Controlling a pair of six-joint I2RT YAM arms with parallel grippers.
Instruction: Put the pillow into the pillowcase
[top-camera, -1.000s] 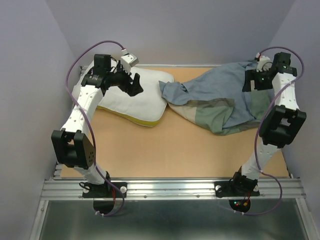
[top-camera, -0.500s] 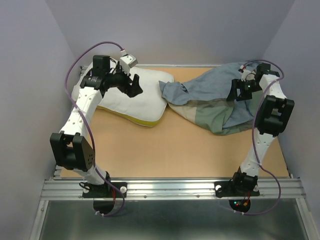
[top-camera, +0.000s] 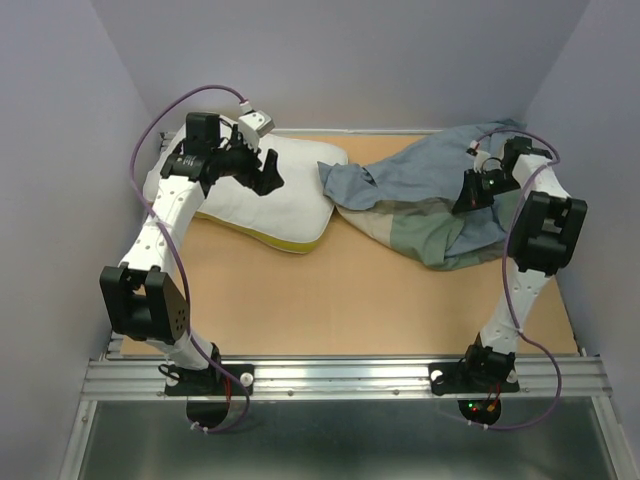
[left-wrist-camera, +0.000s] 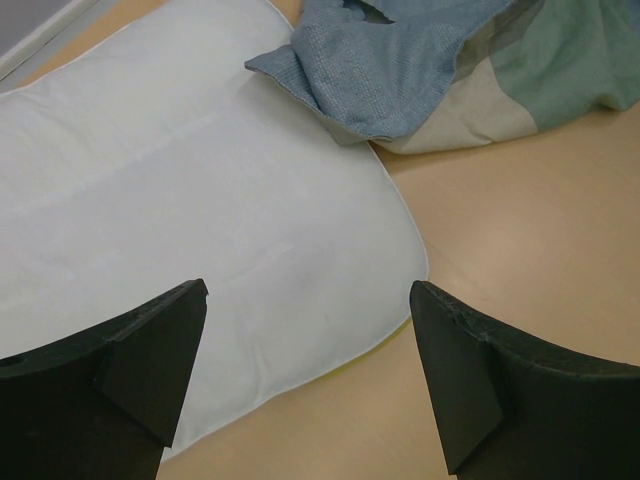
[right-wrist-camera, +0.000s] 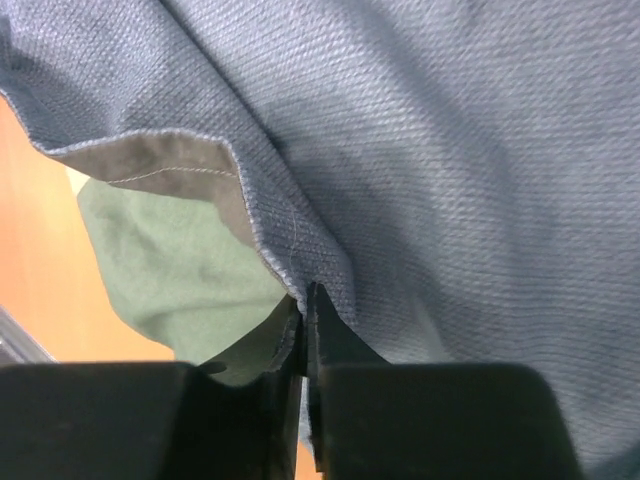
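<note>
**White pillow (top-camera: 290, 200) at the left, grey-blue pillowcase (top-camera: 420, 195) pinched at the right**

At the far left of the wooden table (top-camera: 350, 300) the quilted pillow is laid flat, with its yellow band turned toward the near side. The left gripper (top-camera: 262, 172) is held above the pillow's middle with its jaws spread wide. In the left wrist view both black fingers (left-wrist-camera: 150, 370) are seen well apart over the white fabric; whether they touch it cannot be told.

Just right of the pillow, the pillowcase is heaped in loose folds, and its left corner is laid against the pillow's right end. Grey-blue cloth is shown on top, while green and tan blocks are exposed along the near side.

At the right, the right gripper (top-camera: 470, 190) is lowered onto the heap. In the right wrist view its jaws are closed together. The stitched hem of the grey-blue layer is pinched between them, and green cloth is seen below it.
</note>
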